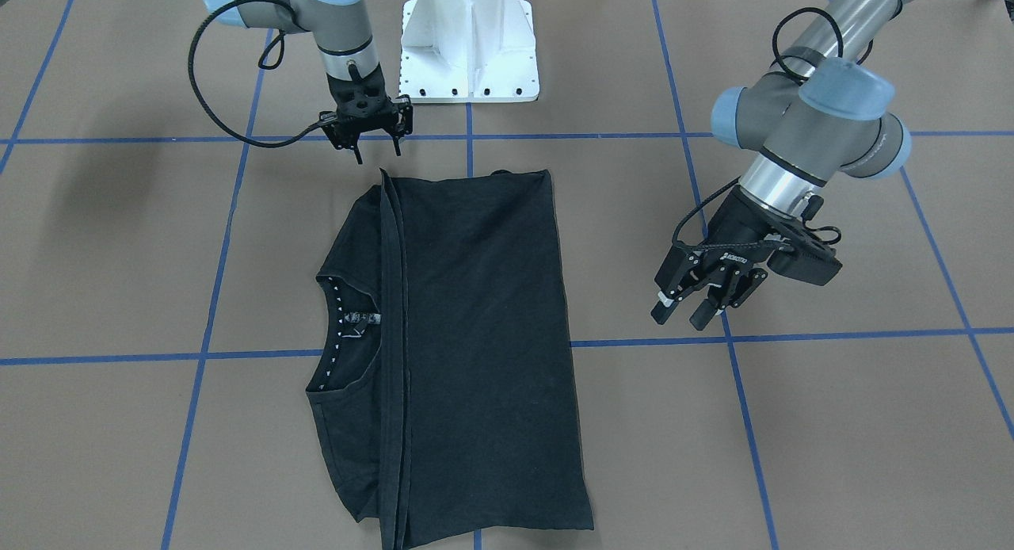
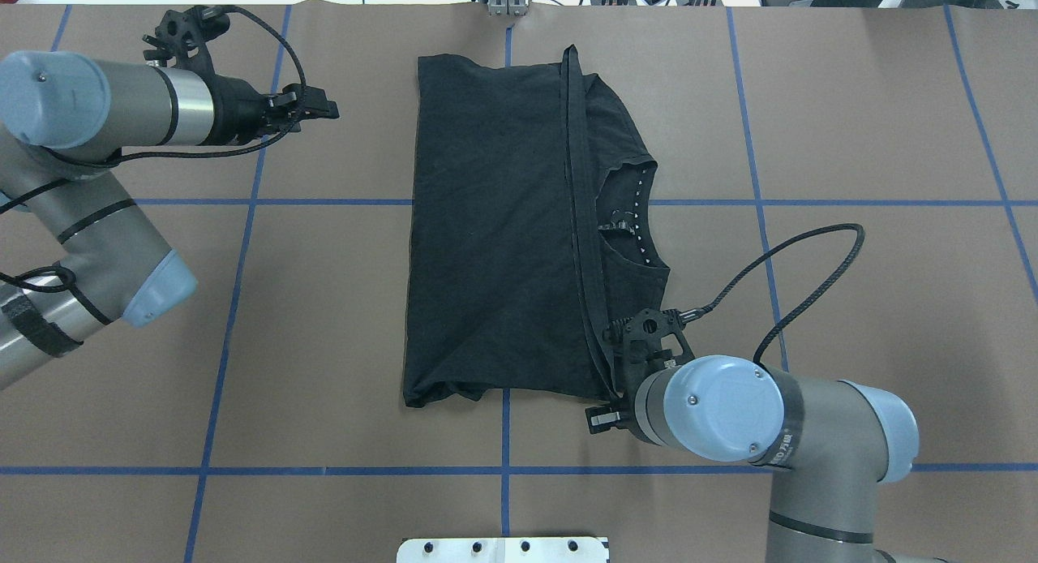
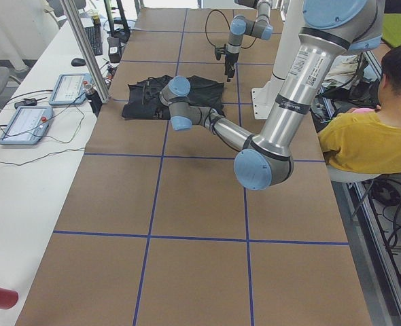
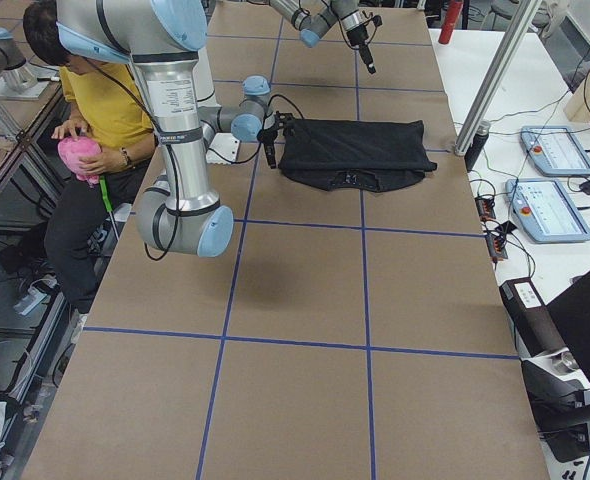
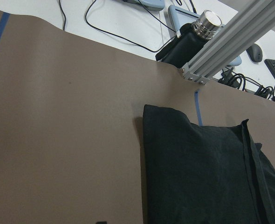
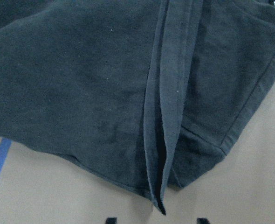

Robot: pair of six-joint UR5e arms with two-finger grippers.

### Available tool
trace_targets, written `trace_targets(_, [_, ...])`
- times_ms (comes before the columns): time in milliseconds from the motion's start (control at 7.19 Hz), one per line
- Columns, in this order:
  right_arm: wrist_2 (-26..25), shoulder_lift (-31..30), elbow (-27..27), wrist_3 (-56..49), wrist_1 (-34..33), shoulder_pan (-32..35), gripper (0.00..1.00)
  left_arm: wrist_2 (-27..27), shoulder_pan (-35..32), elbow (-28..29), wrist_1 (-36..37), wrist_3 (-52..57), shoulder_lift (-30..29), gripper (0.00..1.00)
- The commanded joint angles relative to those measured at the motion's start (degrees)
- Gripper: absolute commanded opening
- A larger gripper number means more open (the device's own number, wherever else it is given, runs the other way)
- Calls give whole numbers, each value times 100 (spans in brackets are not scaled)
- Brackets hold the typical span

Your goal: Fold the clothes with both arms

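Observation:
The black T-shirt (image 1: 475, 336) lies flat at the table's middle, folded lengthwise into a long rectangle (image 2: 495, 222). A doubled hem strip (image 6: 168, 116) runs along the fold, and the collar (image 1: 337, 328) shows beside it. No graphic is visible. My right gripper (image 1: 379, 151) hangs open just off the shirt's edge nearest the robot, at the end of the hem strip. In the right wrist view its fingertips (image 6: 110, 219) straddle that corner without touching it. My left gripper (image 1: 683, 314) is open and empty, held above bare table well clear of the shirt's folded side (image 2: 324, 109).
The white pedestal base (image 1: 469, 51) stands at the robot's edge. Blue tape lines (image 1: 792, 336) grid the brown table. An aluminium post (image 5: 230, 42) and a bottle (image 5: 207, 21) stand past the far edge. A seated person (image 3: 370, 136) is beside the robot. Control tablets (image 4: 550, 180) lie on a side bench.

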Motion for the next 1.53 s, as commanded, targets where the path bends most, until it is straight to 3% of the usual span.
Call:
trace_targets(0, [-112, 125, -158, -513, -10, 51, 55, 5, 18, 21, 2, -98, 53, 73])
trace_targets(556, [-121, 238, -403, -743, -1, 113, 52, 22, 44, 13, 2, -107, 131, 73])
trace_targets(695, [-121, 256, -404, -734, -1, 113, 39, 23, 44, 12, 2, -107, 132, 73])
trace_targets(973, [-121, 257, -395, -734, -1, 113, 0, 14, 44, 30, 2, -107, 141, 73])
trace_targets(1391, [-8, 248, -308, -769, -1, 261, 0, 23, 53, 30, 2, -107, 150, 73])
